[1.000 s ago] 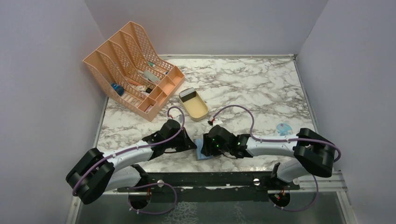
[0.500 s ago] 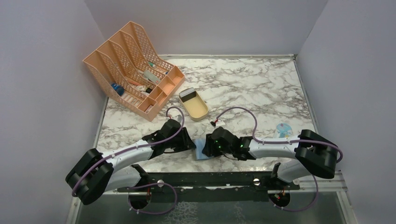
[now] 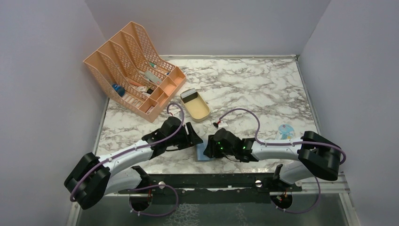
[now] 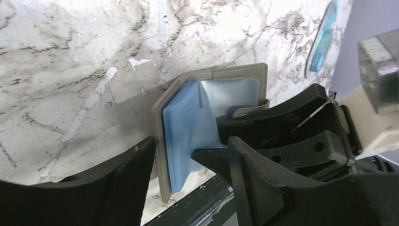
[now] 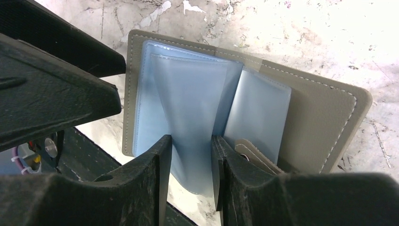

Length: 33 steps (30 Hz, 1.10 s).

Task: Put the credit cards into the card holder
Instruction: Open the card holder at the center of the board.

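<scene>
Since a second earlier, the left gripper (image 3: 194, 136) had spread its jaws wide and drawn back empty from the card holder (image 3: 201, 153), which lay open at the worktop's (image 3: 263, 89) near edge. The right gripper (image 3: 210, 149) pinched one blue-grey pocket leaf between narrow jaws. That leaf probably needed holding steady while a card was fetched. No writing was legible.

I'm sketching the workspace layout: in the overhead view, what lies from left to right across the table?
Left to right: peach mesh plastic file rack → open grey folding card holder with blue pockets → small pale-blue round object.
</scene>
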Each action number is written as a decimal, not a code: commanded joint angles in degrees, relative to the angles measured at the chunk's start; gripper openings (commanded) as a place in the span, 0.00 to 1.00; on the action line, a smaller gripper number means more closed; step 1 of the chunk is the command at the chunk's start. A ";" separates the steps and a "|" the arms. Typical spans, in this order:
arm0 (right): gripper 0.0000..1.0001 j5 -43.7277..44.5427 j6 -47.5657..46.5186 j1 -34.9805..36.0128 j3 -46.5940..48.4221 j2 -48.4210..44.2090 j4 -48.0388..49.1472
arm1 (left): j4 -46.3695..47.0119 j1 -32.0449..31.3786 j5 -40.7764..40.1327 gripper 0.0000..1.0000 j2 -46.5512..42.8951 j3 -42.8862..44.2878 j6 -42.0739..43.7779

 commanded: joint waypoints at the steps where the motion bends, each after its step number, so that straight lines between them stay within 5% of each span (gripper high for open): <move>1: 0.36 -0.57 0.89 -0.29 -0.72 -1.11 1.32 | 3.74 0.12 1.56 0.61 -1.52 1.19 -1.82; 20: 0.34 0.32 -0.09 -0.29 -0.57 -1.74 0.71 | 2.21 0.12 0.08 0.62 -5.14 2.52 -4.07; 33: 0.34 -0.79 -0.97 -0.27 -0.81 -1.78 1.71 | 16.71 1.44 4.94 0.65 1.80 -1.76 -6.56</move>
